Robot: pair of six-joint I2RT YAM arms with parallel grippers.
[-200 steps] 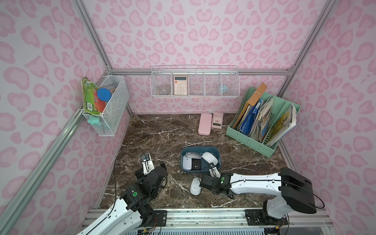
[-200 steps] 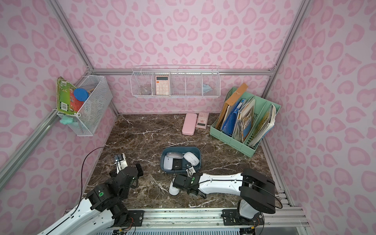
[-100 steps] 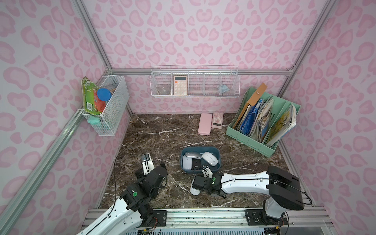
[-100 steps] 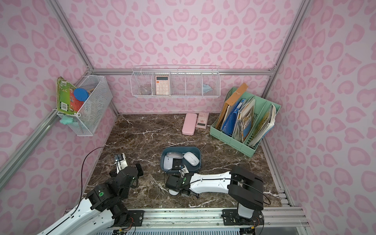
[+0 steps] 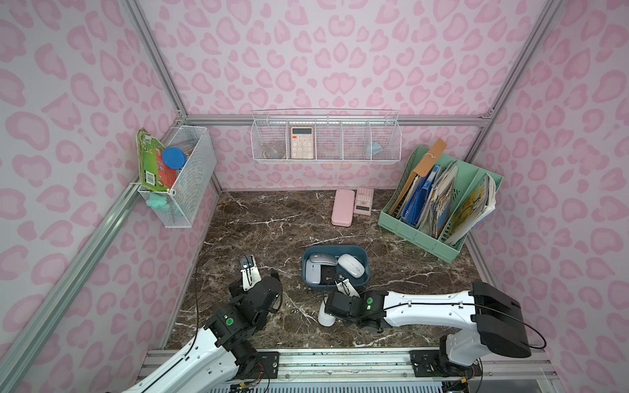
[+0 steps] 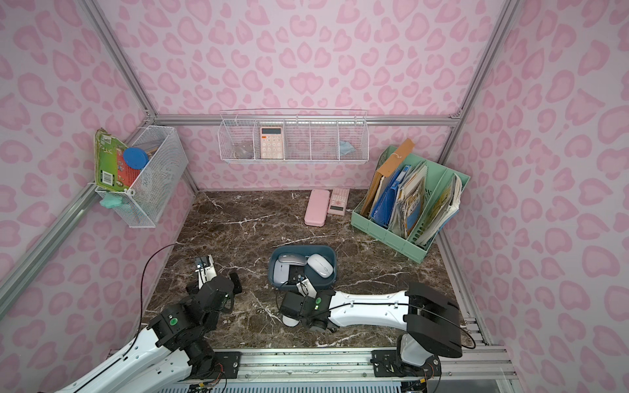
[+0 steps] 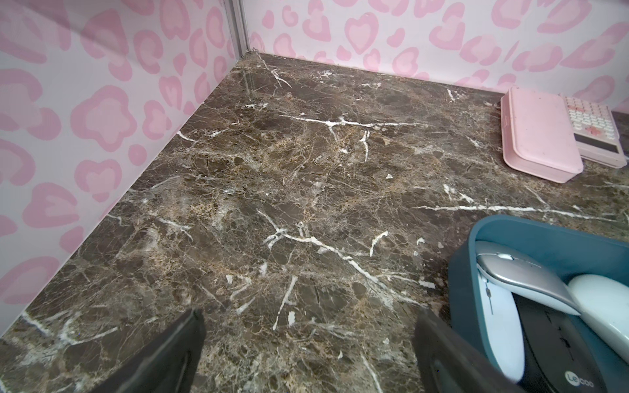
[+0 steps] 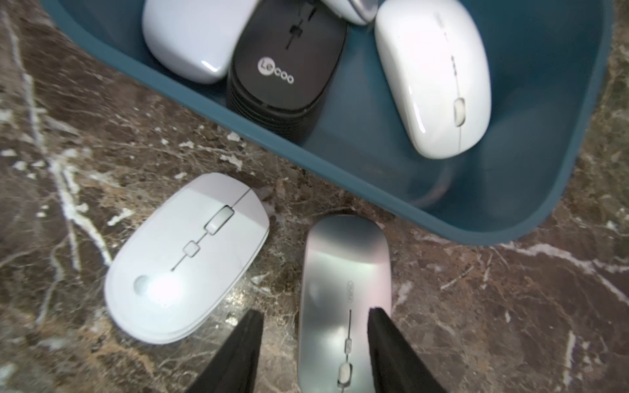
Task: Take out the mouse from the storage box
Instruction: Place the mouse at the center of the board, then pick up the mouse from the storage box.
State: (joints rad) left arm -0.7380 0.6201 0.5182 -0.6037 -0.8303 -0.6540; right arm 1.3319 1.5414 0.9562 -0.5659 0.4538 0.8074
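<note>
Silver mouse (image 8: 343, 272) outside storage box (image 8: 544, 136), long axis toward it, wheel end between parted right gripper (image 8: 316, 311), left gripper (image 7: 309, 313) spread

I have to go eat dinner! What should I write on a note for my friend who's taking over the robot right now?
The left claw is open and empty, over bare table beside the box.
The right claw is open, straddling the silver mouse, which lies on the table outside the box.
Done: that mouse and the white mouse beside it are out.
In the box: pale mouse, black mouse, glossy white mouse, second silver mouse on top.
Left: lift the right claw clear; probably fetch the other four if all must go.
</note>
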